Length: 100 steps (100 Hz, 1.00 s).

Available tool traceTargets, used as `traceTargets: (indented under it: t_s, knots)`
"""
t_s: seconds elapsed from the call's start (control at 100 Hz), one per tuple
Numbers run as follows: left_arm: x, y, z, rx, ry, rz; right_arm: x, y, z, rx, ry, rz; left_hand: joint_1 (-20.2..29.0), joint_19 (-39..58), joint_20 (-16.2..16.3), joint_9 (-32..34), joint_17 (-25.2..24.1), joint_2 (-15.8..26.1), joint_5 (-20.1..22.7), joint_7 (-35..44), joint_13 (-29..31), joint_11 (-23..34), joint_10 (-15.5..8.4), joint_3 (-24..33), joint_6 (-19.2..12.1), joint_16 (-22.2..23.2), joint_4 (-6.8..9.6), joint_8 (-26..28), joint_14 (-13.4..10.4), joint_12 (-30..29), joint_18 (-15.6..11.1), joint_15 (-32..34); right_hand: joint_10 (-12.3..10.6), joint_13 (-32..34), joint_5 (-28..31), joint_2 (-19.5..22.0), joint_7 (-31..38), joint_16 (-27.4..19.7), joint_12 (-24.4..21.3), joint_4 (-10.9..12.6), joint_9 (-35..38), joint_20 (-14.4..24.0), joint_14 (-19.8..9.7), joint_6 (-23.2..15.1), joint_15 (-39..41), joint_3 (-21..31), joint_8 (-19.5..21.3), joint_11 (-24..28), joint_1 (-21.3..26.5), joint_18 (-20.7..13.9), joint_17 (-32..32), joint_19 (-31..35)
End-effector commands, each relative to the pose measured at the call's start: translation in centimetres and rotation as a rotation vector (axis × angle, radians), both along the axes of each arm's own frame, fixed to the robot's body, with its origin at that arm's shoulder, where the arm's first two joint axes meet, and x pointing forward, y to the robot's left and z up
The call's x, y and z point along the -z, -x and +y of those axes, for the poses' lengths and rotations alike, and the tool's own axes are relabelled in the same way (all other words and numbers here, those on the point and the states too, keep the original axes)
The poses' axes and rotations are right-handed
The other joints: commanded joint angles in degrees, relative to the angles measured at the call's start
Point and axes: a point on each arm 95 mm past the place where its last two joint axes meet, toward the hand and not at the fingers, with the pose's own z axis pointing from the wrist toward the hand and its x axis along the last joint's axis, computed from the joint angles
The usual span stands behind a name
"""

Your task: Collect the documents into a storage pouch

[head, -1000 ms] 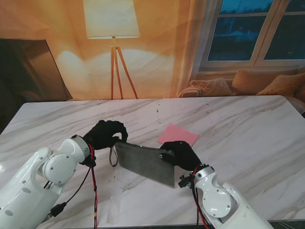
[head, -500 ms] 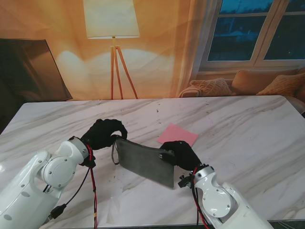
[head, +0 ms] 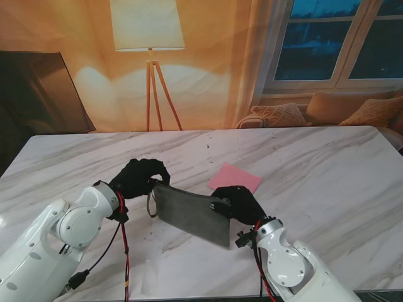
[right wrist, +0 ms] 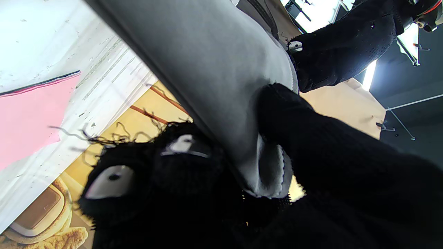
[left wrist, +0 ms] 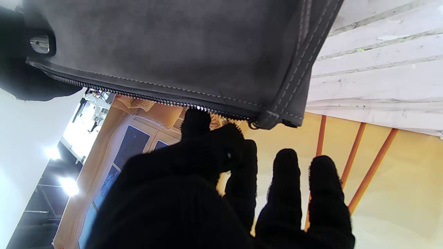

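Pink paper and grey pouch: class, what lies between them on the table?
In the stand view, only bare marble table separates the pink paper from the grey pouch; the right robot hand grips the pouch's near end.

The stand camera is looking down from above the robot's shoulders across the marble table (head: 327, 170) toward the far wall, taking in the whole tabletop with both arms rising from its bottom corners. The left wrist camera is peering along the left hand (left wrist: 221, 193), very close to the grey pouch (left wrist: 180, 52), with its picture inverted. The right wrist camera is sitting tight against the right hand (right wrist: 180, 186), also inverted. All three views are sharing the pouch; stand and right wrist are sharing the pink sheet (right wrist: 24, 114).
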Motion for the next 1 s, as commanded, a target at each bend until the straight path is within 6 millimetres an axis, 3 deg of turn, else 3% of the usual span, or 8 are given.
traceTargets:
  t_s: [0.0,0.43,0.99]
  knots:
    - [0.4,0.1,-0.1,0.004,-0.005,0.021,0.2,0.1,0.2,-0.006,0.007,0.012,1.87,0.7,-0.05,1.9,-0.95,-0.16,2.29,1.63,0.96,0.46,0.32,2.26,-0.7,0.22,0.27,1.0,0.52,0.36,-0.02,0.24,1.03,-0.53,5.7,4.05,9.96,0.38,0.45,4.1,1.59,0.92,-5.23,-10.78,-0.3,5.27,3.13,0.72,2.43,-2.14,0.08,1.65]
    - [0.6,0.3,0.0,0.006,-0.029,0.014,0.2,0.0,0.1,0.001,0.006,0.02,2.56,0.57,-0.31,2.73,-0.96,0.55,8.26,1.49,1.03,0.17,-0.13,0.88,-1.06,0.22,0.17,-1.11,0.44,0.28,-0.01,0.2,1.09,-0.48,5.61,4.11,9.99,0.41,0.47,4.1,1.58,0.92,-5.26,-10.58,-0.32,5.31,3.09,0.77,2.36,-2.12,0.06,1.69]
    - [1.7,0.8,0.2,0.031,-0.129,-0.006,0.2,-0.2,0.0,0.008,0.003,0.02,-1.58,0.15,-0.5,2.36,-0.98,-0.57,8.24,-9.51,0.57,-1.36,-0.13,1.03,-0.56,-0.01,-0.97,-11.11,0.43,-1.29,0.11,-0.3,1.09,-0.36,5.38,4.02,10.06,0.38,0.35,4.04,1.57,0.88,-5.24,-10.5,-0.29,5.52,2.81,0.79,2.14,-2.08,0.23,1.8]
